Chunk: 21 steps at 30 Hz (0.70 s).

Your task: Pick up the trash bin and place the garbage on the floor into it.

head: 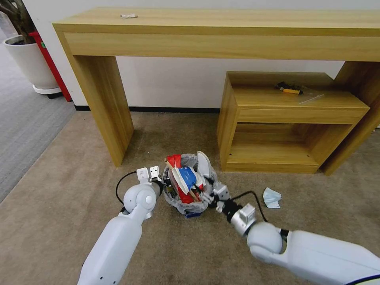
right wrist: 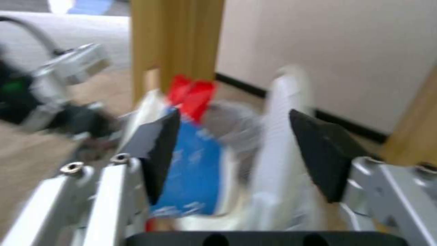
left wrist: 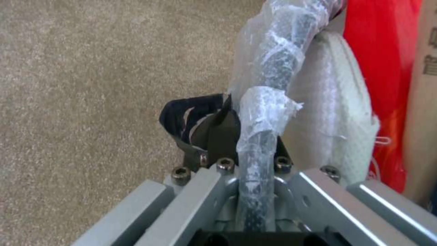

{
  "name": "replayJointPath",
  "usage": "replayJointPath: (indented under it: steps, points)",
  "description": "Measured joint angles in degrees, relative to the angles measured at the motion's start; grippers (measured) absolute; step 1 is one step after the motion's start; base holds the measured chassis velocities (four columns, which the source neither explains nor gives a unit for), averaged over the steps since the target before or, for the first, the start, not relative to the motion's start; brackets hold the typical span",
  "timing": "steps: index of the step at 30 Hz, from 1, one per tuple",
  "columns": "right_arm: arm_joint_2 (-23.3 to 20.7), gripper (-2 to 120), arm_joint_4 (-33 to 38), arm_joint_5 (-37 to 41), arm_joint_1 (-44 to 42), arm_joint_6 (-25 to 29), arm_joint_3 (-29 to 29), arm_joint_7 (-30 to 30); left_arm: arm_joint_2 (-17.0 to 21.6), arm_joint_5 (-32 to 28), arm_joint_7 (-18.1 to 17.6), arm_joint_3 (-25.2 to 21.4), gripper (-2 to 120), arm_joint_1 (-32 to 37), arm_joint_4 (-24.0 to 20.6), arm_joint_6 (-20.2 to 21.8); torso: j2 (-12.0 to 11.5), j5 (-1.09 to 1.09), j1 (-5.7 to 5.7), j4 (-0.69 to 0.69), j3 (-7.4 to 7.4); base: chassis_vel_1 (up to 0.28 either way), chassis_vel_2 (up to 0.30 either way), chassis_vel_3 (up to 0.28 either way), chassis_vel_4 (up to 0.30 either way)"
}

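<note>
Left gripper (left wrist: pixel 248 143) clamps the bag-lined rim of the small round black trash bin (head: pixel 186 204), steadying it on the beige carpet (head: pixel 71 198), while right gripper (right wrist: pixel 237 153), jaws wide, hovers over its litter; pale blue mask (head: pixel 272 197) remains outside.

1. Looks like an office or a staged test room to me, not somebody's home.
2. Big plain wooden desk (head: pixel 221 29) against a bare white wall (head: pixel 174 83), with a matching low wooden shelf unit (head: pixel 285 122) tucked under it.
3. Beige short-pile carpet (head: pixel 71 190) meets grey ribbed carpet (head: pixel 23 118) on the left, very commercial flooring.
4. White plant pot (head: pixel 29 63) and a tall red box (head: pixel 49 63) sit in the corner.
</note>
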Motion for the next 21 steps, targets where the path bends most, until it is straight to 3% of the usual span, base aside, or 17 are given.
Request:
replayJointPath:
  steps: [1,3,6,8,13,21]
  points:
    - [0.0,67,0.0,0.0,0.0,0.0,0.0,0.0,0.0,0.0,0.0,0.0,0,0.0,0.0,0.0,0.0,0.0,0.0,0.0,0.0,0.0,0.0,0.0,0.0]
    - [-1.9,80,-0.1,-1.2,0.8,-1.3,1.8,0.7,-0.3,0.5,0.2,0.0,0,0.2,0.3,-0.1,0.0,0.0,0.0,-0.03,-0.01,0.0,0.0,0.0,0.0]
    - [-3.3,86,-0.6,-2.6,1.2,-2.1,3.2,0.9,-0.5,0.8,0.3,-0.2,0,0.5,0.4,-0.1,0.0,0.01,0.0,-0.02,-0.01,0.0,0.0,0.0,0.0]
    - [-5.5,97,-1.8,-4.9,1.8,-3.7,4.6,1.3,-0.8,1.4,0.4,-0.6,0,0.9,0.6,-0.2,0.0,0.01,0.0,0.0,-0.01,0.0,0.0,0.0,0.0]
    - [-8.2,100,-4.4,-7.2,2.0,-4.6,5.6,2.0,-1.2,2.0,0.6,-1.1,0,1.3,0.7,-0.3,0.0,0.01,-0.01,-0.01,-0.01,0.0,0.0,0.0,0.0]
    - [-10.4,100,-18.7,-12.3,-0.2,-4.9,8.5,5.2,-1.6,2.4,0.6,-2.7,0,2.8,-0.5,0.0,0.0,0.01,0.0,-0.03,0.01,0.0,0.0,0.0,0.0]
